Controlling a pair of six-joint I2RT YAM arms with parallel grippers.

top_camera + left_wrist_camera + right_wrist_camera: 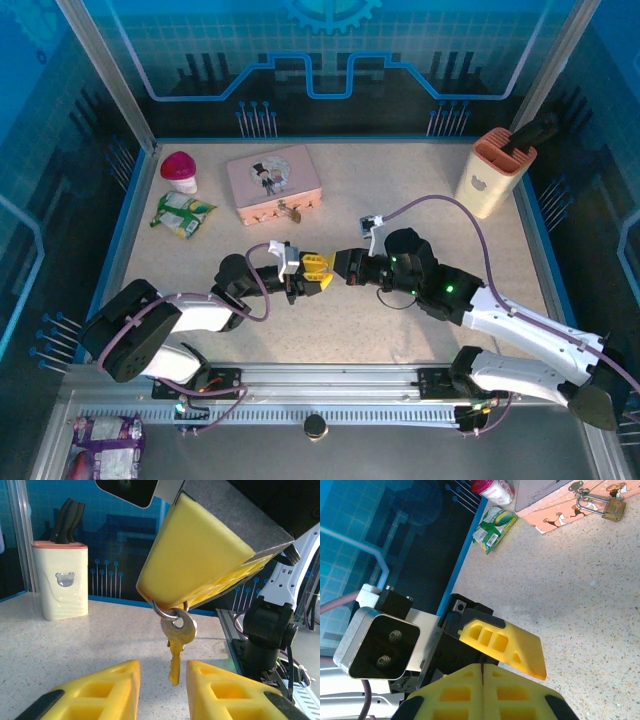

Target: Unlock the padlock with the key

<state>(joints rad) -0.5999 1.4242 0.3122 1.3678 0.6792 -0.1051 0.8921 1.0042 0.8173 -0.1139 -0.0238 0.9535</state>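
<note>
Over the middle of the table (420, 190) the right gripper (167, 600) has its yellow fingers pressed together on the ring of the key (176, 637). The key dangles blade-down in the gap between the parted fingers of the left gripper (163, 666), seemingly touching neither. The ring's top is hidden inside the grip. The padlock (613, 509) hangs at the clasp of the pink tin (270, 180), well apart from both grippers and a mere speck from overhead. A green packet (182, 213) and a pink-capped bottle (180, 170) sit left of the tin, and a knife block (492, 172) stands far right.
</note>
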